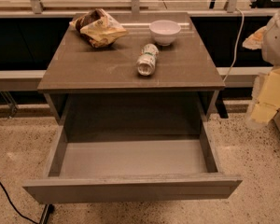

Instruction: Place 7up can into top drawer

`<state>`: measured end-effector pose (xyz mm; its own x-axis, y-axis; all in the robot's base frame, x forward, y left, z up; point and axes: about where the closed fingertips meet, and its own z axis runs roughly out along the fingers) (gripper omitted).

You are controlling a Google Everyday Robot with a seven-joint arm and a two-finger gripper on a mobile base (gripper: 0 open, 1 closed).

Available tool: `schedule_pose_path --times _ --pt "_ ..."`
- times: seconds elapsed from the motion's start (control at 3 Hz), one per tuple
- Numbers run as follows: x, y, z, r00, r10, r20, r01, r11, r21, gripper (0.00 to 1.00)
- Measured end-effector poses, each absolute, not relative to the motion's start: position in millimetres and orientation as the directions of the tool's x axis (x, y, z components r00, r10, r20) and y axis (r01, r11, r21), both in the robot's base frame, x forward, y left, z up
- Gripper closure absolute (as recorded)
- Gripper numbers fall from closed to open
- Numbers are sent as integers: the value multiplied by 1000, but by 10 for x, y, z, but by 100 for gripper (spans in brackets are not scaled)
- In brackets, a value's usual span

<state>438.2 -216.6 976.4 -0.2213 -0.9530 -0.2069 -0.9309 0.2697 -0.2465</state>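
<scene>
The 7up can lies on its side on the cabinet top, right of the middle, with one silver end facing me. The top drawer is pulled fully out below it, and only its grey floor and walls show inside. My gripper is at the right edge of the view, off the cabinet's right side and well above its top. It is well apart from the can and holds nothing that I can see.
A white bowl stands just behind the can. A yellow-brown snack bag lies at the back left of the top. A black cable runs on the speckled floor at the front left. A rail and ledge run behind the cabinet.
</scene>
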Motion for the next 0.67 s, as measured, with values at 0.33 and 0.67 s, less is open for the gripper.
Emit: schedule_pose_path --times 0.33,0.67 --pt "4382 -2166 9764 -221 -953 -207 -931 270 -247 0" --pt "4815 -1952 9769 -82 -973 -218 -942 146 -301 0"
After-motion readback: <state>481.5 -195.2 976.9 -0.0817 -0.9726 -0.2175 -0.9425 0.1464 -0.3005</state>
